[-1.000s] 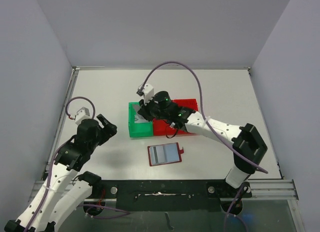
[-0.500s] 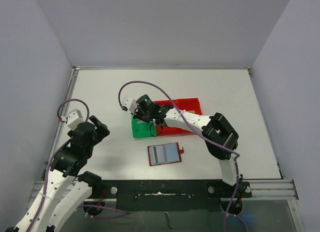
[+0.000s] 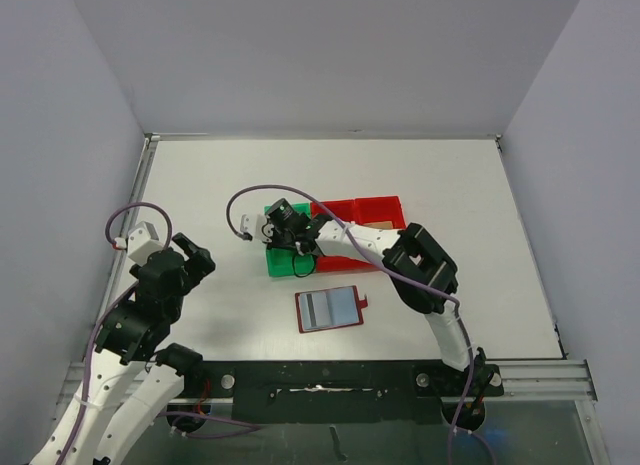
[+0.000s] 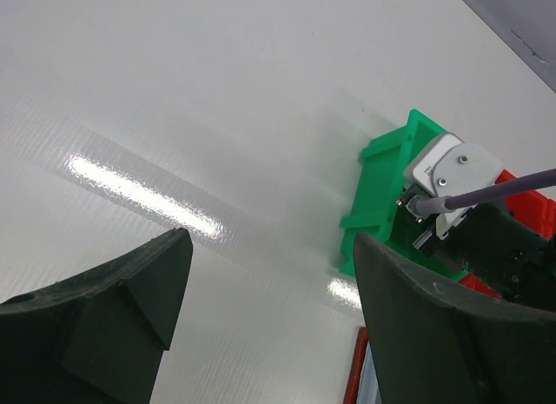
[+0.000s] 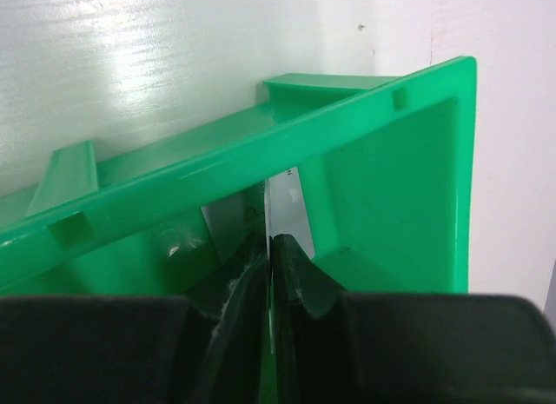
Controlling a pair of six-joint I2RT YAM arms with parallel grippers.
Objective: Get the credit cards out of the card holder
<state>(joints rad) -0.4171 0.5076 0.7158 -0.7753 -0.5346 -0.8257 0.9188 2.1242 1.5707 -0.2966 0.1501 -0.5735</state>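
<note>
Risk on the near side: card holder (image 3: 330,308) lying open on the table (image 3: 450,185), well apart from the empty, spread-open left gripper (image 4: 271,282), maybe not yet emptied. Farther, in the green bin (image 5: 391,161), right gripper (image 5: 272,248) clamped on a silver-grey card (image 5: 282,204) held on edge; could stick to the jaws on opening, or jam against the wall.

Green bin (image 5: 382,161): walls tight round right gripper (image 5: 271,246), clamped on credit card (image 5: 285,200).
Card holder (image 3: 330,308): unobstructed above; right arm (image 3: 370,247) behind and beside.
</note>
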